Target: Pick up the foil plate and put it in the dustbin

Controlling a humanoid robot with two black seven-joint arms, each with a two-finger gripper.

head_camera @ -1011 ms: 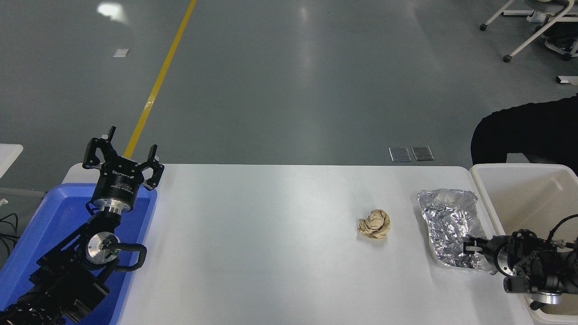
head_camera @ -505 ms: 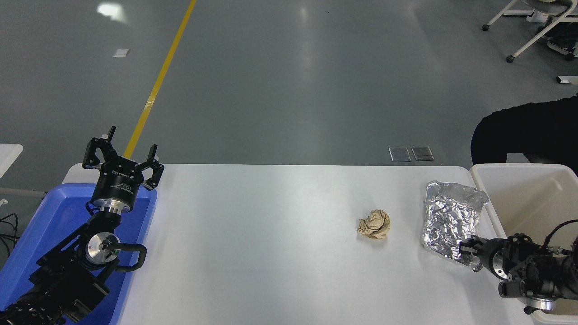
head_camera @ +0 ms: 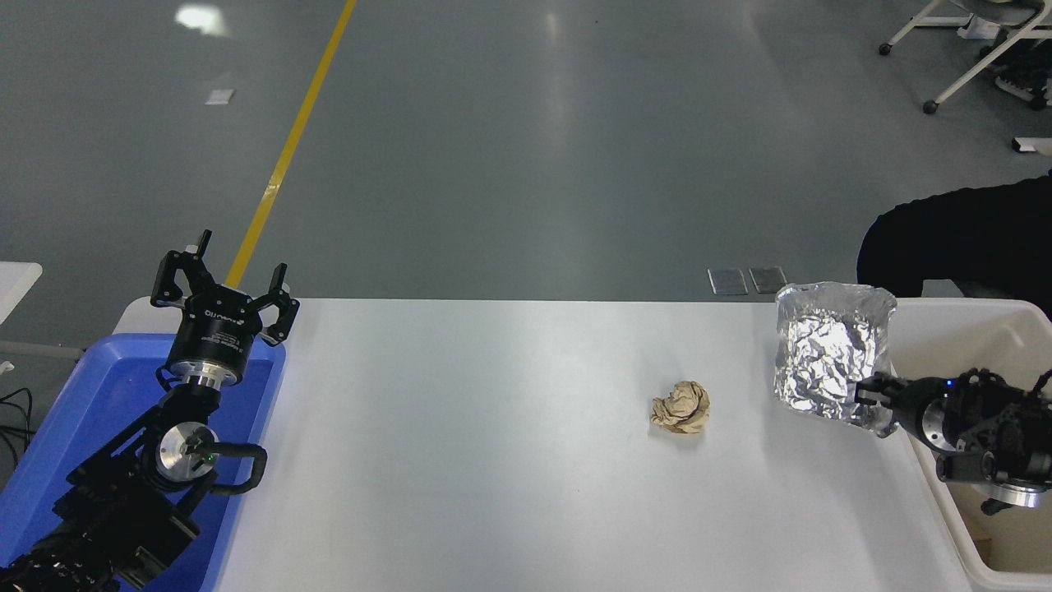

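The crinkled silver foil plate (head_camera: 828, 355) hangs tilted up off the white table (head_camera: 493, 460), near its right end. My right gripper (head_camera: 873, 392) is shut on the plate's lower right corner and comes in from the right edge. Just to the right stands the off-white dustbin (head_camera: 970, 316); the plate's far corner overlaps the bin's left rim in this view. My left gripper (head_camera: 222, 284) is parked at the far left above the blue tray, its fingers open and holding nothing.
A crumpled brown paper ball (head_camera: 681, 408) lies on the table left of the plate. A blue tray (head_camera: 57, 427) sits under the left arm at the table's left end. A black object is behind the dustbin.
The right gripper has lifted the foil plate off the table and carried it up and toward the dustbin, tipping it from flat to nearly upright. The left arm has not moved.
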